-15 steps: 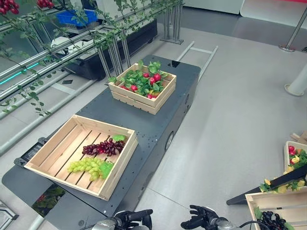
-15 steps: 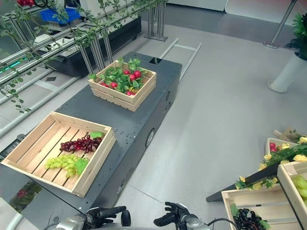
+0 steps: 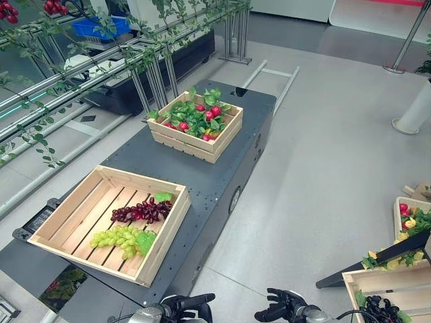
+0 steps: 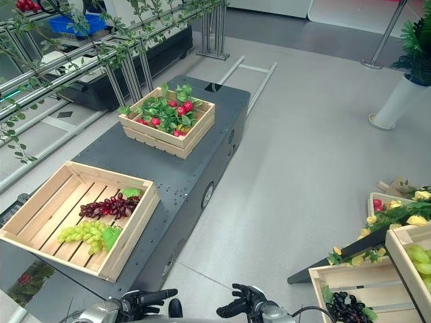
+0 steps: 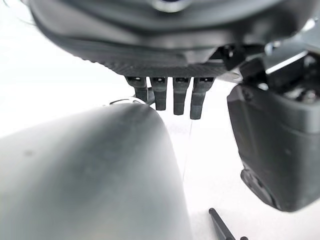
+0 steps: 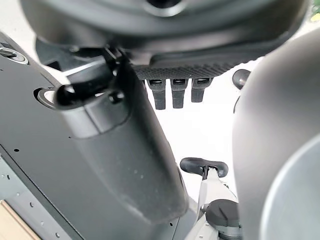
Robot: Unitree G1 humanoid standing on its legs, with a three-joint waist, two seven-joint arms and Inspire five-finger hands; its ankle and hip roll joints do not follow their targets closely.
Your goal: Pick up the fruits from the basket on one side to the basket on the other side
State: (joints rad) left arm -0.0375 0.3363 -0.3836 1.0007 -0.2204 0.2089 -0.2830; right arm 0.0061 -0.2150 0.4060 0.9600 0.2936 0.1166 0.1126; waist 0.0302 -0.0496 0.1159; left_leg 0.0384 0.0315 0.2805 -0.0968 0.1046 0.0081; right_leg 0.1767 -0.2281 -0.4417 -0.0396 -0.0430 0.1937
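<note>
The left robot hand [image 3: 190, 306] and the right robot hand [image 3: 283, 307] sit side by side at the bottom edge of the frame, as they did half a second ago. Both are relaxed and spread, with fingers [image 5: 173, 96] hanging straight and nothing held. What has changed is the view itself. The counter [image 3: 202, 176], both baskets and the floor crate [image 3: 374, 280] at the lower right have all slid slightly left and down together, so the camera moved, not the things. I judge that no fruit has been shifted and no reach has begun; the robot seems to be settling its stance or gaze first. Above and to the left of the hands, in the lower left of the frame, lies the near basket [image 3: 75, 204]. In it the green grapes [image 3: 120, 237] lie just beside the purple grapes [image 3: 141, 212], against its right wall. It is well apart from both hands, though closer to the left one. Further up, at upper centre, stands the far basket [image 3: 190, 144], full of red fruits [image 3: 215, 111] among green leaves.
</note>
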